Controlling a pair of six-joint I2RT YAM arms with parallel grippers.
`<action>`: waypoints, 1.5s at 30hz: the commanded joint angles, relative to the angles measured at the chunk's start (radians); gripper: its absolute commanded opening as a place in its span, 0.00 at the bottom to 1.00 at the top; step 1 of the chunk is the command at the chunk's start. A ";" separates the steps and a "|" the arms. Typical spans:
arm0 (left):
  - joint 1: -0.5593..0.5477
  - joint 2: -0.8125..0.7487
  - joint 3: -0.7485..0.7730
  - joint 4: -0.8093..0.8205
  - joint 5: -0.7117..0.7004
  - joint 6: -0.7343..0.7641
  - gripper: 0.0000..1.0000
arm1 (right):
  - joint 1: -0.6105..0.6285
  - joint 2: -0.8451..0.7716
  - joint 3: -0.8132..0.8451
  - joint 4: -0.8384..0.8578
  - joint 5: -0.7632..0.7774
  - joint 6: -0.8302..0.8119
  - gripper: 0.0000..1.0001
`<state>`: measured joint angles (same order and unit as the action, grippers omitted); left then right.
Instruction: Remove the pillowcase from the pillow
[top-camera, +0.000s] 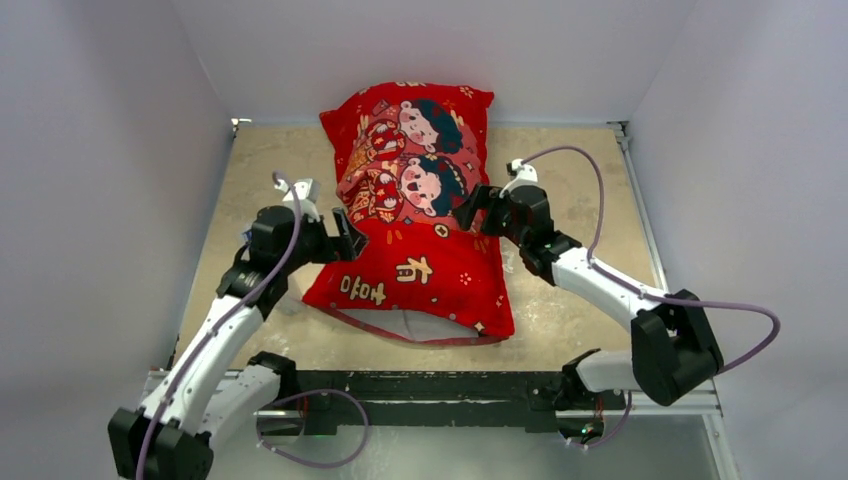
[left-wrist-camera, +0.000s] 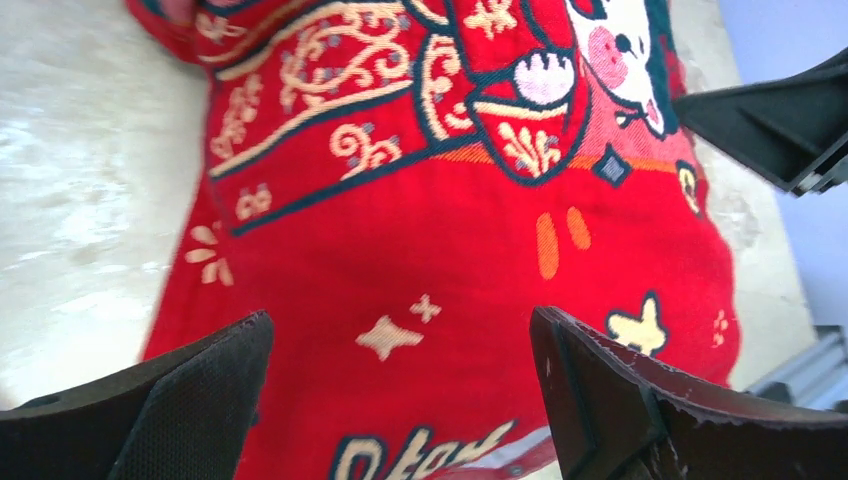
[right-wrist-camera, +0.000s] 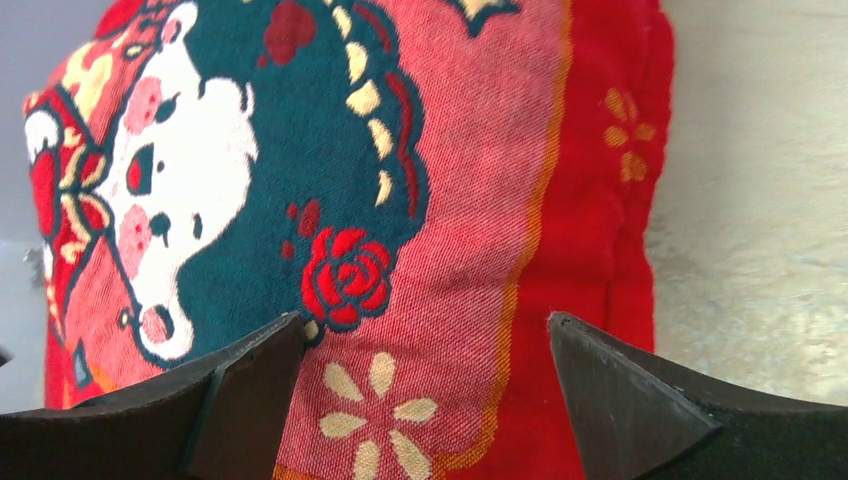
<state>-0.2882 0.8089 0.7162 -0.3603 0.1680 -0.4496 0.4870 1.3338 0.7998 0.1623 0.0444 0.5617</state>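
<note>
I find the pillowcase (top-camera: 415, 215) lying mid-table, long axis near to far. The pillow (top-camera: 425, 326) is almost wholly inside it, with a sliver of white showing at the open near mouth. The left gripper (top-camera: 351, 238) sits at its left edge and the right gripper (top-camera: 471, 211) at its right edge, both spread wide and clamping nothing. I judge the cloth soft, light and woven, the filling plump. Best hold: 1 pinch on loose fabric near the far end, 1 on the pillow at the mouth.

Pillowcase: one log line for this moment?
pillowcase: on pillow | left pincer: open, at left side | right pincer: open, at right side
</note>
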 joint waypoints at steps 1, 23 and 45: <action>0.002 0.140 0.019 0.192 0.157 -0.124 0.99 | 0.003 -0.013 -0.047 0.167 -0.151 -0.021 0.87; -0.256 0.802 0.437 0.371 0.054 -0.120 0.92 | 0.221 -0.344 -0.270 0.142 -0.194 0.143 0.00; -0.259 -0.069 0.024 0.044 -0.339 -0.354 0.88 | 0.236 -0.316 0.026 -0.159 0.126 0.094 0.80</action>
<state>-0.5457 0.8181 0.8173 -0.1848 -0.1432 -0.7277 0.7189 1.0302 0.7456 0.0490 0.0963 0.6720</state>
